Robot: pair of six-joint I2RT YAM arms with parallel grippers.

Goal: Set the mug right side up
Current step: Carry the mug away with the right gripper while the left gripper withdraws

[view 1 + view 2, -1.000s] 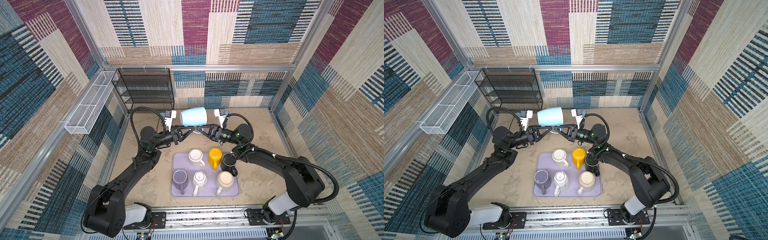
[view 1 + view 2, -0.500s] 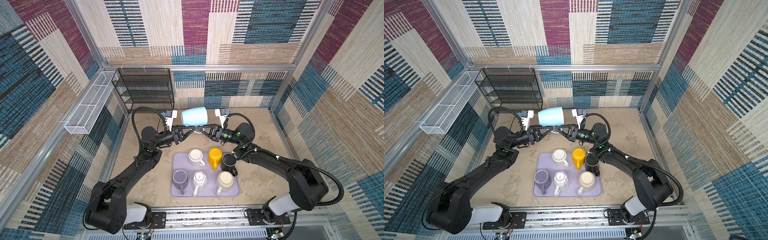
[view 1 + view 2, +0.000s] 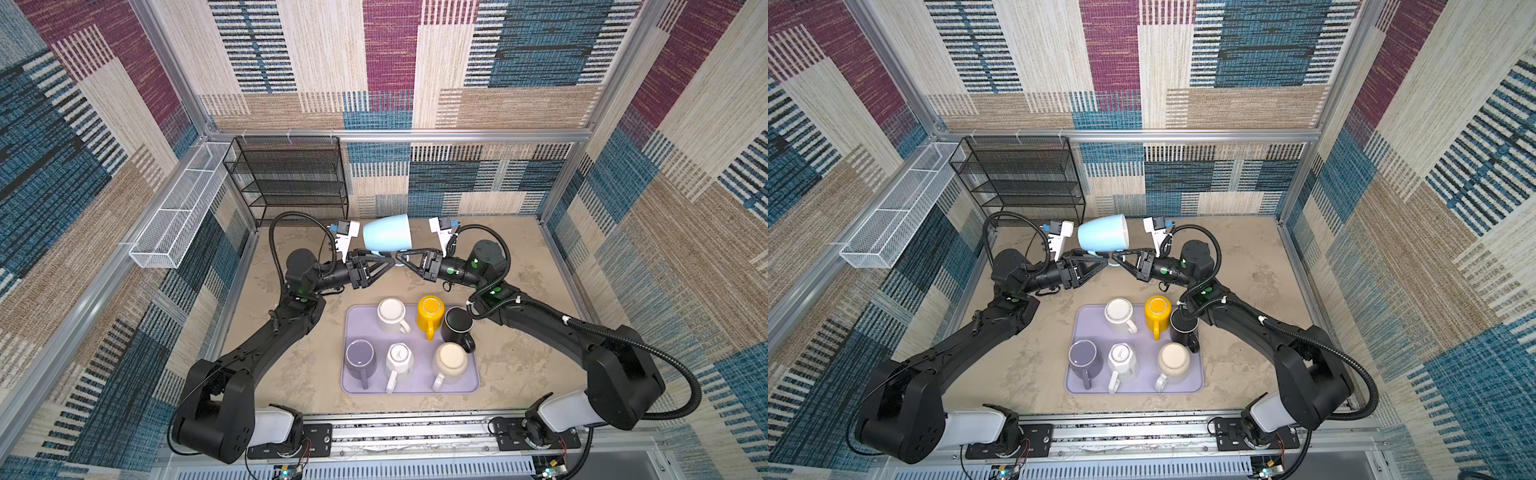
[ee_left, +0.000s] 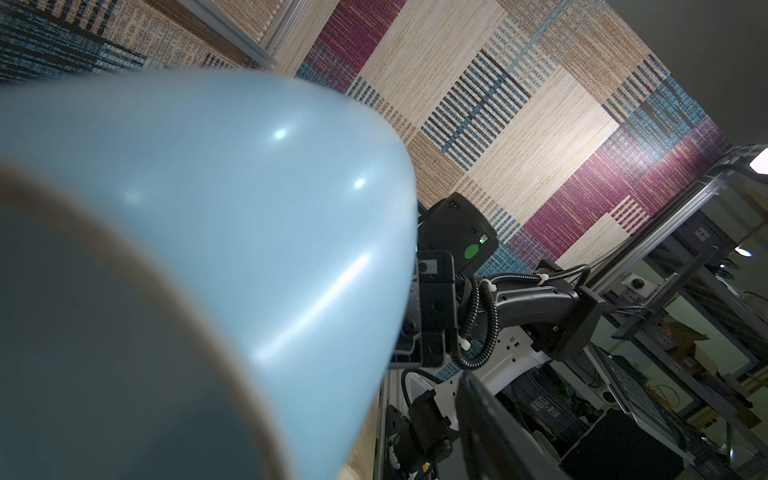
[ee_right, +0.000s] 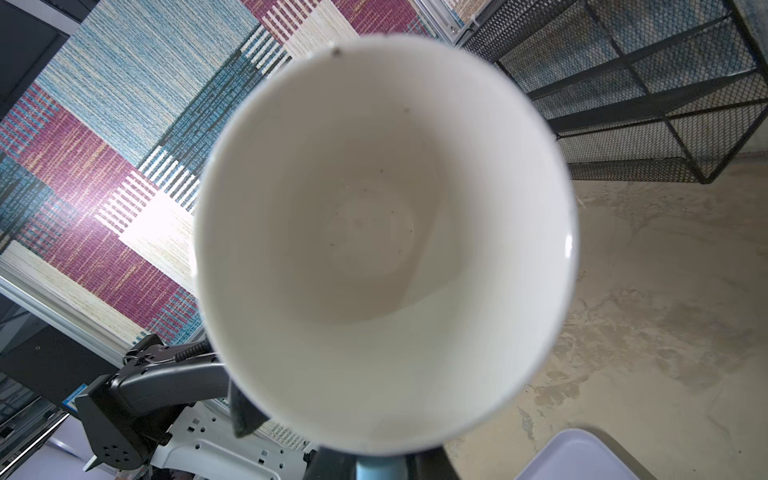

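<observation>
Pincer status: the right pincer (image 3: 402, 258) is closed on the handle (image 5: 380, 468) of the light-blue mug (image 3: 386, 233); the right wrist view shows the handle pinched in its grasp. The left pincer (image 3: 390, 261) has its tips at the same handle, just beside the right one's. It is not clamped but opening.

We find the mug in the air over the back of the worktop (image 3: 519, 266), lying on its side with its mouth towards the right arm and its base towards the left. It is neither inverted nor upright, so we judge the turn about half done.

Risks noted:
- A hold on the handle alone leaves the heavy body free to swing, and glazed ware may slip as the wrist rolls.
- If both pincers clamp and the arms move out of step, the handle takes the strain.
- If one releases before the other holds firmly, the mug drops to the worktop, perhaps bouncing towards the tray (image 3: 358, 322) and the other mugs (image 3: 390, 313) on it.
- The left wrist camera (image 3: 347, 235) and the right wrist camera (image 3: 440, 228) stand close to the mug and may strike it in rotation.
</observation>
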